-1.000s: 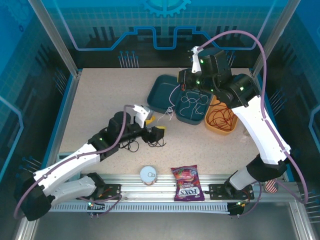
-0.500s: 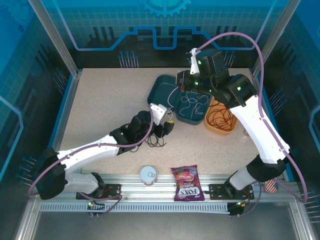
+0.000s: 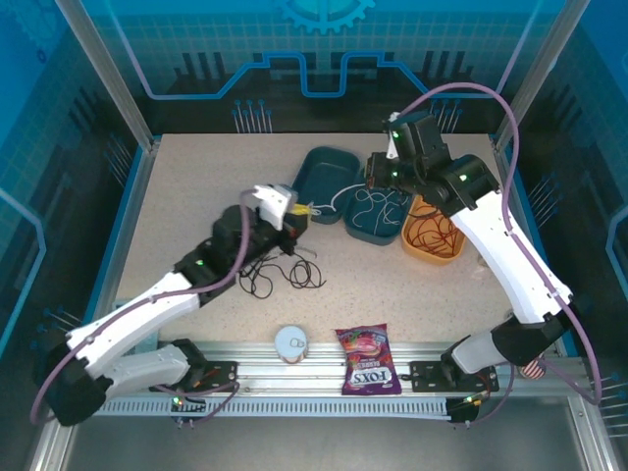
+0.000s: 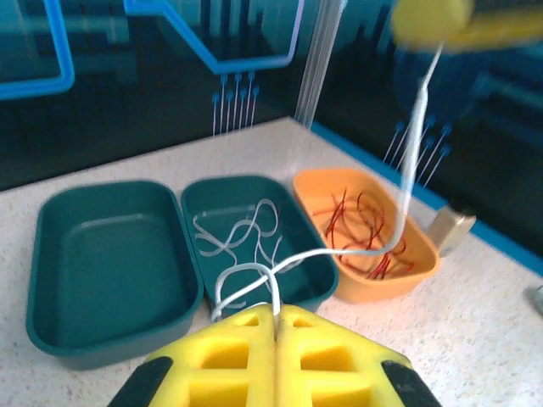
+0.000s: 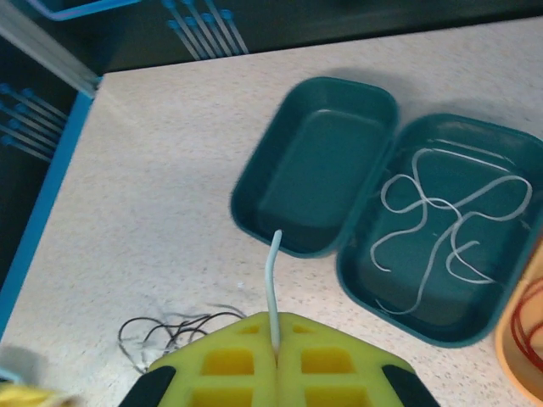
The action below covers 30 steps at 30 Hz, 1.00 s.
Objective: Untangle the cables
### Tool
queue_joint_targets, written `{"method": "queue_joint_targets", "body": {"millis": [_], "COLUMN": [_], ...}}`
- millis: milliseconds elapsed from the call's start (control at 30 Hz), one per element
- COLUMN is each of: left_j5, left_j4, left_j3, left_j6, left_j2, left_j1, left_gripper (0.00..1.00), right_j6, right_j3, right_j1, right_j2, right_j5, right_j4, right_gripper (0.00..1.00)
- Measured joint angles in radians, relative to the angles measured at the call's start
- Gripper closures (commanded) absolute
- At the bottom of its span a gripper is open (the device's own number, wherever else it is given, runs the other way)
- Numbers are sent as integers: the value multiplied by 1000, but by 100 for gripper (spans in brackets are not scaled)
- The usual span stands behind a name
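Closest to me, at the rail, a snack bag (image 3: 368,360) lies well to the near side of the middle tray (image 5: 501,254), a teal dish. A round white disc (image 3: 291,341) sits just left of the bag, equally far from that tray.

Further in, the black cable (image 3: 280,275) sprawls in loose loops on the table (image 3: 196,196), near-left of the middle tray and clear of it.

Just beyond the black loops and left of the middle tray, the left gripper (image 4: 276,315) has its yellow fingers pressed together, pinching a white strand (image 5: 271,280). From there the strand arches over the middle tray's left rim, then climbs towards the other arm.

Inside the middle tray lie white coils (image 5: 428,203); whether they belong to the same wire as the strand, I cannot tell. An empty tray (image 5: 318,174), also teal, touches its left side. An orange tray (image 4: 382,284) sits against its right side, with the red cable (image 4: 365,229) heaped inside.

Farthest off, the right gripper (image 5: 276,320) hangs above the middle tray's far-left corner. Its fingers are clamped tight on the white strand, a short end poking out past the tips.
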Motion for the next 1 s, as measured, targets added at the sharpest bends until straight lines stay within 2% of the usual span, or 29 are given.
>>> {"method": "queue_joint_targets", "body": {"millis": [67, 100, 200, 267, 333, 533, 667, 833, 1000], "left_j5": [74, 105, 182, 225, 259, 313, 334, 376, 405], "left_j4": [-19, -27, -50, -62, -71, -134, -185, -220, -251], "left_j3": [-4, -6, -12, -12, -11, 54, 143, 233, 274], "left_j6": [-26, -35, -66, -84, -100, -152, -180, -187, -187], "left_j2": [-56, -74, -101, -101, -95, -33, -2, 0, -5], "left_j1": [72, 102, 153, 160, 162, 185, 200, 208, 216], "left_gripper": [100, 100, 100, 100, 100, 100, 100, 100, 100], "right_j6": [12, 16, 23, 15, 6, -8, -35, -98, -137], "right_j3": [-56, -82, -151, -197, -246, -374, -435, -441, -465], "right_j1": [-37, -54, -75, -76, -76, -63, -6, 64, 69], "right_j2": [-26, -40, -80, -108, -134, -201, -238, -243, -208], "right_j5": [-11, -21, -64, -114, -171, -282, -306, -274, -233], "right_j4": [14, 25, 67, 111, 159, 283, 359, 412, 471], "right_gripper": [100, 96, 63, 53, 49, 48, 48, 52, 53]}}
